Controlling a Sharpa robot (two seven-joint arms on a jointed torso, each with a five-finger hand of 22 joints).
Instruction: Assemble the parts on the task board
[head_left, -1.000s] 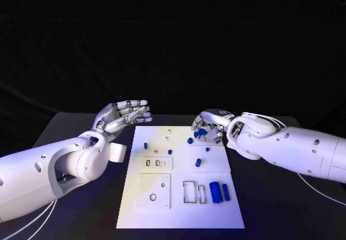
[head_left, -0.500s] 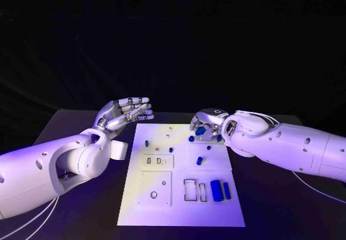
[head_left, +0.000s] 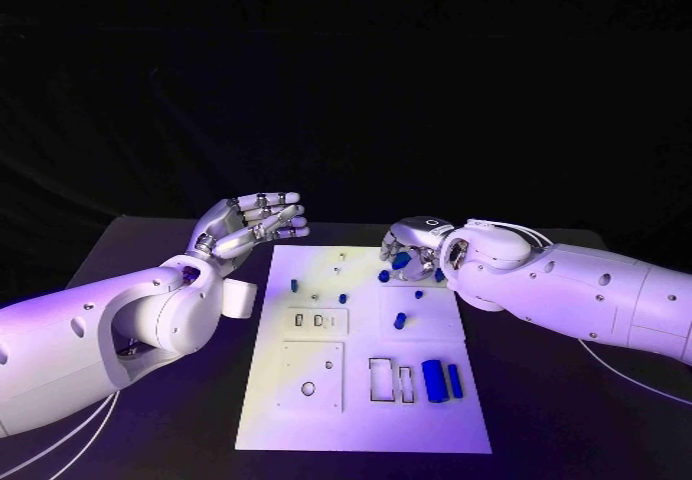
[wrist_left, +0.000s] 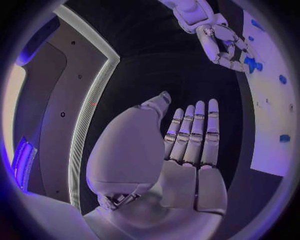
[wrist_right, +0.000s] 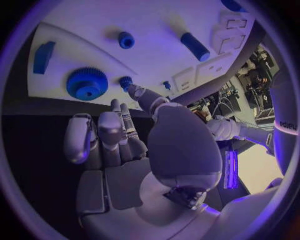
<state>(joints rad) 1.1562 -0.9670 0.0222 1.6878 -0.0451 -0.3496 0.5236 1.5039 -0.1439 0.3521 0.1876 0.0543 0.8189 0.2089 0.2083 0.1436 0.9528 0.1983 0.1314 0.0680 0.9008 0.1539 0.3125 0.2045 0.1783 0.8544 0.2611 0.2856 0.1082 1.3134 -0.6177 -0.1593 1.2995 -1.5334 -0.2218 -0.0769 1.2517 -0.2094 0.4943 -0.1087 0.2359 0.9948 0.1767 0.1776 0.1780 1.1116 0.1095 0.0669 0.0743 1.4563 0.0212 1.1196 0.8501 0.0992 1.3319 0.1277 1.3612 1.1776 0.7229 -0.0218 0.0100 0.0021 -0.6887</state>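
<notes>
My right hand (head_left: 411, 250) sits at the task board's (head_left: 361, 425) far right corner, fingers curled but empty, beside the blue gear (wrist_right: 87, 83). Left hand (head_left: 248, 226) hangs open off the far left corner. A sloppy reach could shove that gear sideways.

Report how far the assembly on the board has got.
Barely begun, by the look of it. Done: nothing clearly seated; the rectangular slots on the task board stand open. In hand: the right hand hovers over the blue gear, holding nothing. The left hand is raised, open. Left: loose blue blocks and pegs.
</notes>
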